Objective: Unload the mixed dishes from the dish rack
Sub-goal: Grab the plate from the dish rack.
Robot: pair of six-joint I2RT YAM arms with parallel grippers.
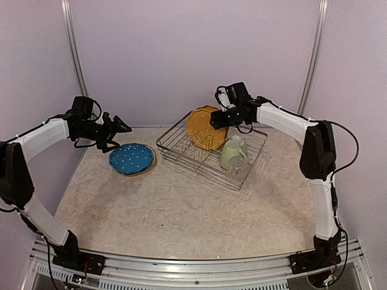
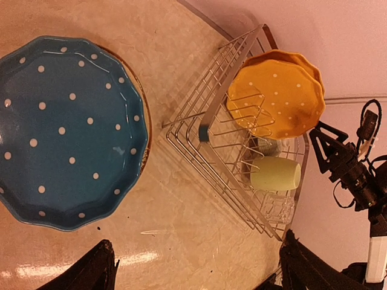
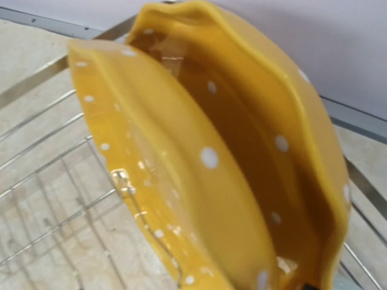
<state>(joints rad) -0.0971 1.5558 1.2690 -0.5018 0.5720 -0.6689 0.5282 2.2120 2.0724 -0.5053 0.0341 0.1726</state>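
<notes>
The left end effector [image 1: 123, 128] [image 2: 197, 270] is held above the far-left corner of the surface [image 1: 181, 211], with its fingers [image 2: 97, 269] spread wide and nothing between them. Just beside it, the blue white-dotted plate [image 1: 132, 158] [image 2: 66, 133] lies flat near the left edge.

The dish rack [image 1: 159, 144] [image 2: 181, 124] [image 3: 36, 181] is set askew near the far edge, right of centre. Two orange scalloped plates [image 1: 202, 127] [image 2: 278, 96] [image 3: 181, 199] stand upright among the prongs at its far-left end, one close behind the other. The right end effector [image 1: 214, 121] is positioned at their upper rim. Whether it is apart or clamped on a plate cannot be told.

A pale green mug [image 1: 231, 154] [image 2: 275, 173] is tilted in the rack's right half. A clear glass [image 1: 239, 169] [image 2: 275, 208] is seated just beside it, toward the near-right corner of the rack.
</notes>
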